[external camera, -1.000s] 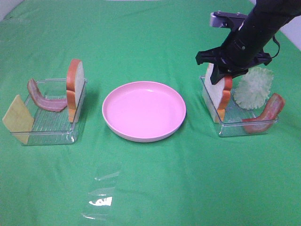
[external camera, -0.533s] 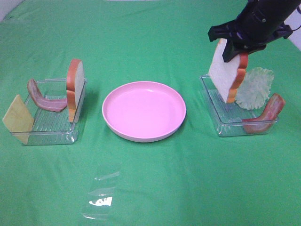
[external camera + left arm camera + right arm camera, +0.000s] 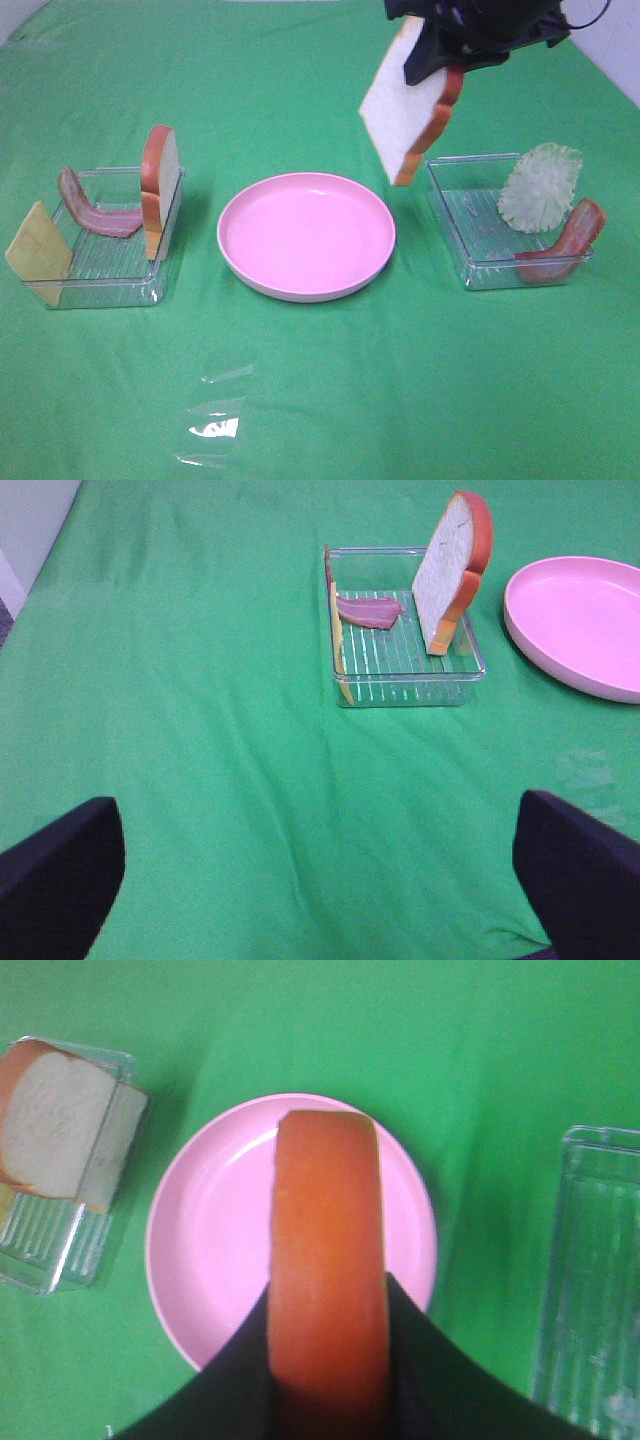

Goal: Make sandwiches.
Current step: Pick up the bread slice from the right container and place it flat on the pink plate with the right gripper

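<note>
- Tabletop is covered edge to edge with a green cloth, lightly creased.
- Round pink plate sits at the centre, flat on the cloth.
- Left clear tray stands near the plate on its left side.
- Right clear tray stands near the plate on its right side, not touching it.
- Clear plastic scrap lies flat near the front edge, apart from everything else.
</note>
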Tool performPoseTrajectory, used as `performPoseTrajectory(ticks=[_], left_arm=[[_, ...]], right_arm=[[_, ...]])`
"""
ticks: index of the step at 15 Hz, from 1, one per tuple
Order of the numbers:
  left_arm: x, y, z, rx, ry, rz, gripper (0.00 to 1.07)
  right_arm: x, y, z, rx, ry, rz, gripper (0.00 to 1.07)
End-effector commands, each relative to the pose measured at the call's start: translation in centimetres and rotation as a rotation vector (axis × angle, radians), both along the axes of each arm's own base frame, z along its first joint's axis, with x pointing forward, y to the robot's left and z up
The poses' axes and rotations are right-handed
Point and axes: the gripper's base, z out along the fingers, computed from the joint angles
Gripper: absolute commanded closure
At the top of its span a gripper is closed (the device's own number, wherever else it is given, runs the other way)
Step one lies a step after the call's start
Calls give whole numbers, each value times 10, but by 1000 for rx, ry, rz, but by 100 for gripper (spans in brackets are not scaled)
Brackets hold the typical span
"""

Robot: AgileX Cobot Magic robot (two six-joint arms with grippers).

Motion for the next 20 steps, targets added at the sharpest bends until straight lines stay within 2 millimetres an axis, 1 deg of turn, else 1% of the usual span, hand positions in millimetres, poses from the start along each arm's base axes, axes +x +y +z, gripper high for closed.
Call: performPoseTrajectory(ticks=[1,2,3,4,5,6,8,10,11,13,15,17,18,19,20], left_arm=[[0,0,-1,2,-4,3,9],[0,0,-1,2,-4,3,9],[0,0,-1,2,-4,3,9],[0,0,-1,2,-4,3,9],[0,0,-1,2,-4,3,9],[0,0,-1,2,-4,3,9],[0,0,-1,-1,-4,2,9],[0,0,-1,-4,-4,-1,9],[0,0,-1,-4,-4,-1,9],[0,0,-1,-4,-4,-1,9],[0,0,-1,-4,-4,-1,9],[0,0,-1,-4,-4,-1,9],[0,0,-1,-4,-4,-1,9],[0,0,-1,-4,-4,-1,9],[0,0,-1,-4,-4,-1,9]], right_arm=[[0,32,-8,67,-20,33,107],[0,39,-12,86,-18,37,107],[1,52,-18,127,-7,37,107],[1,69,-30,168,9,42,107],[2,78,-39,174,19,46,107],[2,86,-49,168,26,54,107],[8,94,-69,166,40,39,107],[15,96,-87,157,42,20,107],[16,96,-92,153,46,17,107],[20,98,-114,128,84,11,107],[24,99,-129,105,85,7,107],[26,98,-138,78,79,16,107],[26,98,-139,67,74,22,103],[27,97,-139,51,59,33,92],[27,97,-138,47,51,36,86]])
